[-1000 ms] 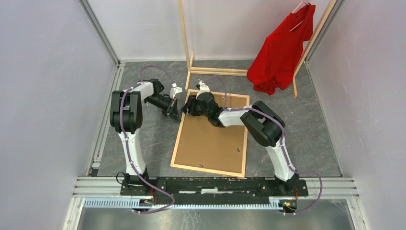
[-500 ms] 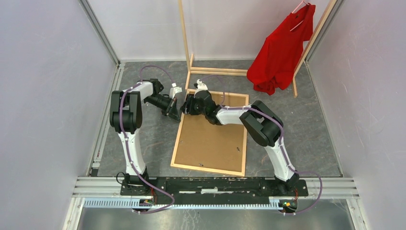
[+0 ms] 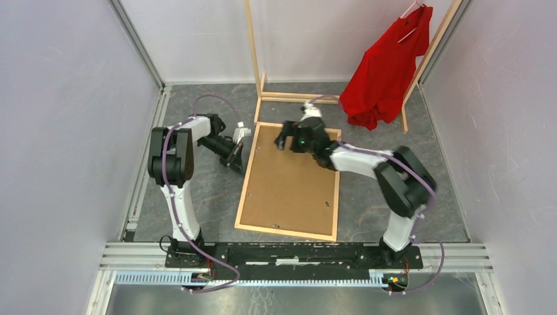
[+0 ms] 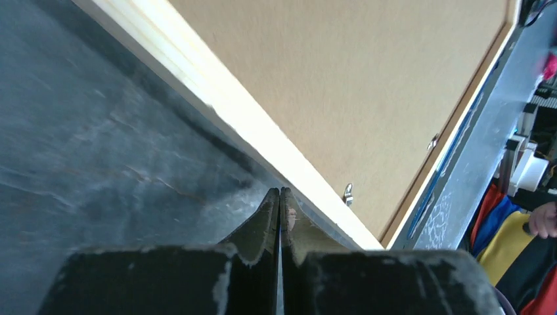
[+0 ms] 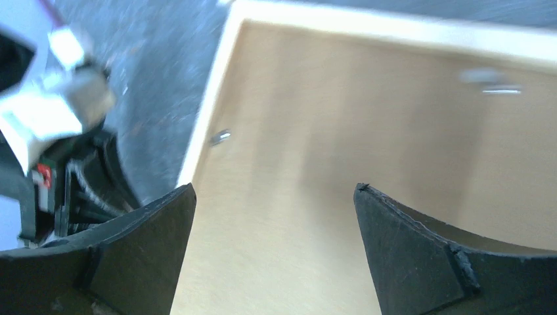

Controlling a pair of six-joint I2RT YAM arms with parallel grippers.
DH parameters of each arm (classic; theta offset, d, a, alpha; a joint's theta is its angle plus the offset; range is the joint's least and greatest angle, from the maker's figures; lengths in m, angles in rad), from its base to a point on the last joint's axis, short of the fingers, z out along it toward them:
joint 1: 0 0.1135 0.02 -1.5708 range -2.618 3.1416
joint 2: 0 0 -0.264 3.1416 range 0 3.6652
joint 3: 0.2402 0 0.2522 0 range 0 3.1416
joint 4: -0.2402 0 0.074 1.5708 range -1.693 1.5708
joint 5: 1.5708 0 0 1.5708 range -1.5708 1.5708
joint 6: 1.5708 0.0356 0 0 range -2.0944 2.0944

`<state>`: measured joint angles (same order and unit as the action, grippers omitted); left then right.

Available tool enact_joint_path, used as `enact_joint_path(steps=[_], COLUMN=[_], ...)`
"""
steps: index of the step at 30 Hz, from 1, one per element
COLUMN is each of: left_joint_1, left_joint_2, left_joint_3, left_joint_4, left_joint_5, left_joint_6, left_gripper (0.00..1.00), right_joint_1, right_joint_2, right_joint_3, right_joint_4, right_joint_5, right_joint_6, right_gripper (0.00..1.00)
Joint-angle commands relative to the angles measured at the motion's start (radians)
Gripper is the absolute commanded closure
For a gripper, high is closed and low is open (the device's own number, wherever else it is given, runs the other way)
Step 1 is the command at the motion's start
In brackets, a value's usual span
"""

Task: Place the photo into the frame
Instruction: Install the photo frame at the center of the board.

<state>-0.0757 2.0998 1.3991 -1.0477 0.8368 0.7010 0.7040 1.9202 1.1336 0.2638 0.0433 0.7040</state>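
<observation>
Frame: lies back-up on the desk between the two arms. Its long axis runs near to far, the far end leaning a little right.
Board: brown backing that fills the frame, with small metal tabs along its edges.
Photo: not in view. I cannot tell whether it lies under the board.
Left tool: pressed closed and empty, tips low at the desk just outside the frame's left rail, about halfway along it.
Right tool: spread wide and holding nothing, above the far end of the board, which lies straight below it.
Nearer arm: only the right is at the far end, over the board; the left is beside the rail, about halfway along.
Around: rack and red shirt beyond the frame's far edge. The rack's foot is near that edge.
In the way: probably only the board, since it covers the opening.
</observation>
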Motion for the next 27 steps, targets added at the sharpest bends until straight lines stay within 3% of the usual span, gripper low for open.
enact_joint_path(steps=[1, 7, 13, 20, 27], left_joint_1=[-0.033, -0.127, -0.230, -0.383, -0.548], left_joint_2=[-0.094, -0.164, -0.228, -0.217, -0.091], left_joint_3=[-0.110, -0.245, -0.308, -0.292, -0.136], left_joint_4=[0.053, 0.127, 0.134, 0.145, 0.150], left_joint_5=[-0.138, -0.232, -0.246, -0.217, -0.215], left_joint_6=[0.047, 0.031, 0.027, 0.020, -0.009], left_gripper=[0.93, 0.92, 0.92, 0.93, 0.93], right_joint_1=[-0.126, -0.306, -0.382, -0.359, -0.299], right_joint_2=[-0.315, -0.503, -0.430, -0.224, -0.087], right_joint_3=[-0.208, -0.469, -0.557, -0.329, -0.154], right_joint_4=[-0.094, -0.100, 0.052, 0.043, -0.004], right_joint_5=[0.198, 0.272, 0.212, 0.042, -0.039], right_joint_6=[-0.106, -0.137, -0.068, -0.082, -0.120], right_gripper=[0.02, 0.02, 0.02, 0.02, 0.02])
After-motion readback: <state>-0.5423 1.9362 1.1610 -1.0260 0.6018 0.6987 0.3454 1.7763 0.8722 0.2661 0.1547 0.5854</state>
